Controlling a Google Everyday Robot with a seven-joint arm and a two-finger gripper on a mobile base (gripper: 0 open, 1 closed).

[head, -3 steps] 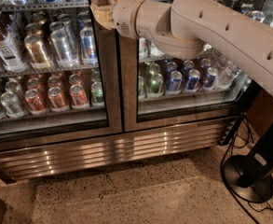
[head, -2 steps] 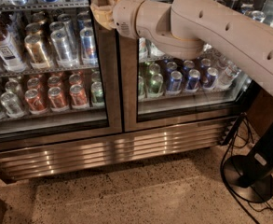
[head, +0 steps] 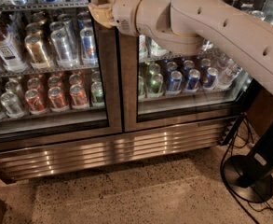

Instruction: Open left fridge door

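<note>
The fridge [head: 112,150] is a wide steel drinks cooler with a ribbed grille along its base. Its left fridge door [head: 111,87] is a glass pane in a brushed-steel frame. It sits flush with the right door [head: 131,101], and shelves of cans and bottles show behind it. My gripper [head: 101,10], tan at the end of a beige arm, is near the top of the view. It is up against the left door's right-hand frame, close to the seam between the two doors. The arm reaches in from the right across the right door's glass.
A black round stand base [head: 248,178] with a dark post and a loose cable [head: 229,148] sits on the speckled floor [head: 126,195] at the right, in front of the fridge's right corner. The cans behind the right glass are blue and green.
</note>
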